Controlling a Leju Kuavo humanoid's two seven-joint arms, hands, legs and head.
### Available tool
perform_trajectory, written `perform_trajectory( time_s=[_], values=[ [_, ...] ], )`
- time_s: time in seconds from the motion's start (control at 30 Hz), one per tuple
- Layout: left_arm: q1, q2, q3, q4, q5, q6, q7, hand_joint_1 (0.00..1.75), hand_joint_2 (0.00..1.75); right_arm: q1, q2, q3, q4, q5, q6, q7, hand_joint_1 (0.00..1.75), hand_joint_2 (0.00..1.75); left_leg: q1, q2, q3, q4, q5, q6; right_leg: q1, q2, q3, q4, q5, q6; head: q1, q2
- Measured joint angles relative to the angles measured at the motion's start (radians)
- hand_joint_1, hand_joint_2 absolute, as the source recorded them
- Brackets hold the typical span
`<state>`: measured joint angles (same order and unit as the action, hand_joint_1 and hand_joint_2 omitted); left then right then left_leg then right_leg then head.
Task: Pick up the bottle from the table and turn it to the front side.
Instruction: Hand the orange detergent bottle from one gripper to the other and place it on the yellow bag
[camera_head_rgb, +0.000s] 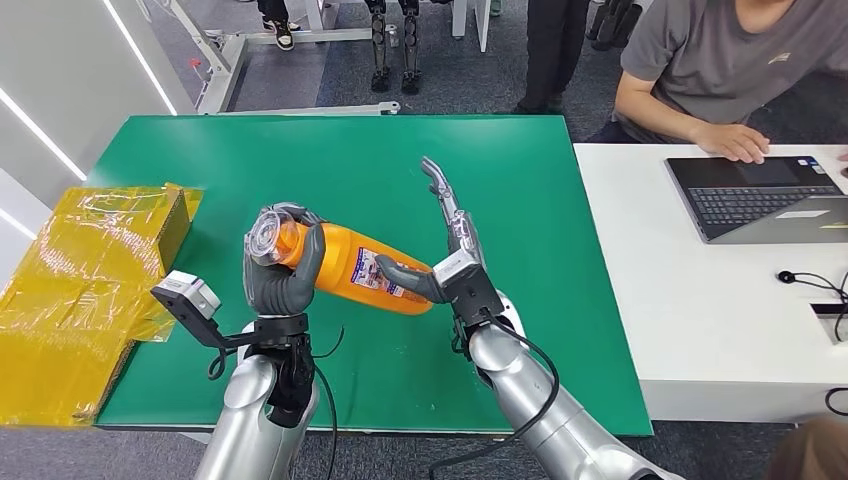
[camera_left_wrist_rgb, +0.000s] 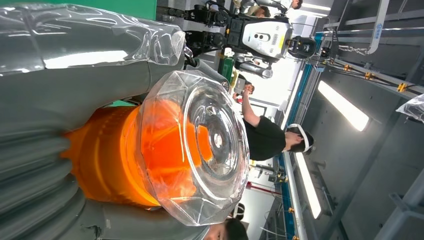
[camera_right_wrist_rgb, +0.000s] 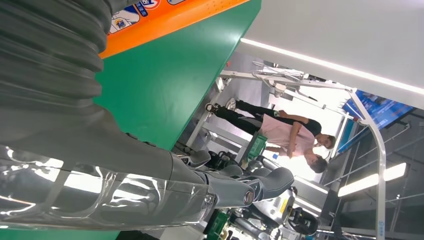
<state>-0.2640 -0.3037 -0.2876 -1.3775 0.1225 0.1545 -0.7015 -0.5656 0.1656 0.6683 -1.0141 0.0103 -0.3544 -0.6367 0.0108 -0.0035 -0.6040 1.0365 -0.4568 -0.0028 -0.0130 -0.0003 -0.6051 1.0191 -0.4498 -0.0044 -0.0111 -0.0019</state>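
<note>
An orange bottle (camera_head_rgb: 350, 268) with a clear faceted cap (camera_head_rgb: 265, 235) and a printed label is tilted above the green table (camera_head_rgb: 300, 150), cap end toward my left. My left hand (camera_head_rgb: 282, 280) grips it just behind the cap. In the left wrist view the cap (camera_left_wrist_rgb: 200, 145) faces the camera, with my left hand (camera_left_wrist_rgb: 60, 75) wrapped round the orange neck. My right hand (camera_head_rgb: 455, 250) stands at the bottle's base end, fingers stretched straight away from it and thumb resting on the label. The right wrist view shows the right hand (camera_right_wrist_rgb: 75, 150) beside the bottle (camera_right_wrist_rgb: 170, 20).
A yellow film-wrapped box (camera_head_rgb: 80, 290) lies at the table's left edge. To the right stands a white table (camera_head_rgb: 680, 300) with a laptop (camera_head_rgb: 760, 195), where a seated person (camera_head_rgb: 720, 60) has a hand by the keyboard. Metal frames and other robots' legs stand behind.
</note>
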Motion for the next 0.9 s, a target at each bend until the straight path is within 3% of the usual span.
perform_trajectory(
  time_s=[0.9],
  values=[
    [0.000, 0.000, 0.000, 0.000, 0.000, 0.000, 0.000, 1.75, 1.75, 0.000, -0.002, 0.000, 0.000, 0.000, 0.000, 0.000, 0.00, 1.75, 0.000, 0.000, 0.000, 0.000, 0.000, 0.000, 0.000, 0.000, 0.000, 0.000, 0.000, 0.000, 0.000, 0.000]
  ],
)
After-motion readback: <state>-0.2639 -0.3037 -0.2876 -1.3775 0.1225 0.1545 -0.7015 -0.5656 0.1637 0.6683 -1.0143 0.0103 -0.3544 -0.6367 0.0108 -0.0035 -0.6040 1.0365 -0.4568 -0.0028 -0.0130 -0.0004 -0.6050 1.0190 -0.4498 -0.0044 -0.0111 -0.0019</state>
